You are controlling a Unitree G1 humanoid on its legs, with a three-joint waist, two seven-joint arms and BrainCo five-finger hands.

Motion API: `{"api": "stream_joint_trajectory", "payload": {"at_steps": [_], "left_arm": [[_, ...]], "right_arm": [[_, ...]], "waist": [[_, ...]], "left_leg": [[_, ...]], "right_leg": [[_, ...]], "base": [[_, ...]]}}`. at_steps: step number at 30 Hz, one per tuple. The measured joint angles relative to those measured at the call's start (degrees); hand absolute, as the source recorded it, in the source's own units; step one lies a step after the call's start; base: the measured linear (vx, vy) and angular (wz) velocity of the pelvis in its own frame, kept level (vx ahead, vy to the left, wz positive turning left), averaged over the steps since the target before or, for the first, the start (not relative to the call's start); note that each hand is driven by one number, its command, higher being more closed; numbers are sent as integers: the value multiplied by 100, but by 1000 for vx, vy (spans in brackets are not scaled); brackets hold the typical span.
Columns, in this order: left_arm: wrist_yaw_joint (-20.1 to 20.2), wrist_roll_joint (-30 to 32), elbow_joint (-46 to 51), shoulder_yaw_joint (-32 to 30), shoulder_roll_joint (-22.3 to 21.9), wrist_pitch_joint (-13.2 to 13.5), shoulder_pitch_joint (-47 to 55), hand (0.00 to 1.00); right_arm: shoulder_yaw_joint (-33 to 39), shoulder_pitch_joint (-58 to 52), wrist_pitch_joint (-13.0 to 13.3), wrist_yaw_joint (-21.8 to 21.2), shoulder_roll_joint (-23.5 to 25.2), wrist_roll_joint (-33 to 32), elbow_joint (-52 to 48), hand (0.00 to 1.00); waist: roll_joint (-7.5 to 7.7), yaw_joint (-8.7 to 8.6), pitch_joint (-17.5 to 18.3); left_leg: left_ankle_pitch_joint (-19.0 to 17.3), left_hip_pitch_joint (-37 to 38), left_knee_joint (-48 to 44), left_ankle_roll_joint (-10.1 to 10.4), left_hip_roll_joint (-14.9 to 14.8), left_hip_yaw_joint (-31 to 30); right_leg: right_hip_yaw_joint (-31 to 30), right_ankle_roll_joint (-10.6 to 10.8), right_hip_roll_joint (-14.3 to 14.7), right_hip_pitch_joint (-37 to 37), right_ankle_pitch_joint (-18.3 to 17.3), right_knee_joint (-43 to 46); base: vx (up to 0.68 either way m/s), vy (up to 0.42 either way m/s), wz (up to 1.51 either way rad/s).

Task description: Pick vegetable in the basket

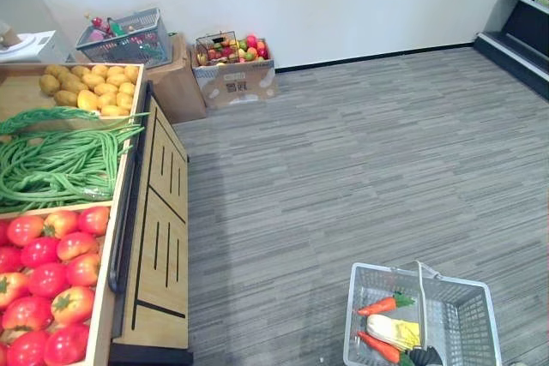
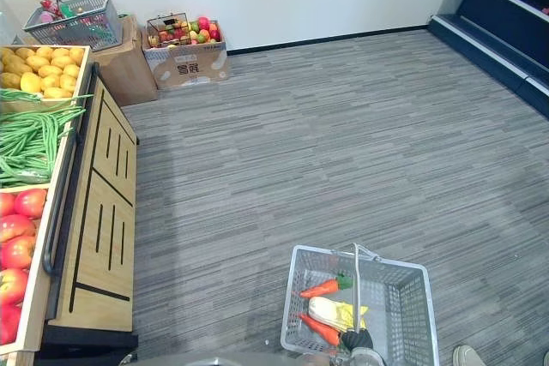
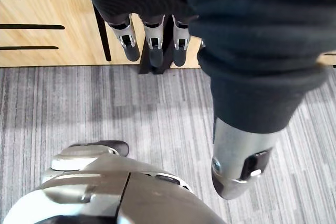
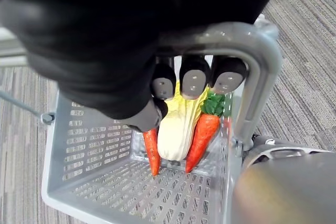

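While the right hand [image 4: 195, 78] was curled round the grey handle [image 4: 247, 40] of the grey plastic shopping basket [image 1: 467, 315], a pale Chinese cabbage [image 4: 176, 129] lay inside the basket between a leafy-topped carrot [image 4: 202, 135] and a second carrot [image 4: 151, 153]. The left hand [image 3: 152, 45] hung empty, fingers straight and thumb apart, before the wooden produce stand [image 1: 159, 237], which stood well to the left of the basket and carried tomatoes [image 1: 47, 276] and green beans [image 1: 60, 165].
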State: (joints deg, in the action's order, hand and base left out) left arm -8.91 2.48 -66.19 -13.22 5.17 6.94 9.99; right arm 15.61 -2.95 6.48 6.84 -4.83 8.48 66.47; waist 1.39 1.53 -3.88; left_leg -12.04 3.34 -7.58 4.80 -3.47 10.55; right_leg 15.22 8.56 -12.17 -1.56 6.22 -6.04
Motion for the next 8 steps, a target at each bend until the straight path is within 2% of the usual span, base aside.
{"api": "stream_joint_trajectory", "payload": {"at_steps": [8], "left_arm": [[68,-4,-215,113,24,4,-68,0]], "right_arm": [[6,-10,0,-44,20,-173,196,100]], "waist": [[-53,12,61]], "left_leg": [[0,313,166,0,17,-37]], "right_leg": [[67,-2,4,-212,-1,-3]], "base": [[24,-12,-2]]}}
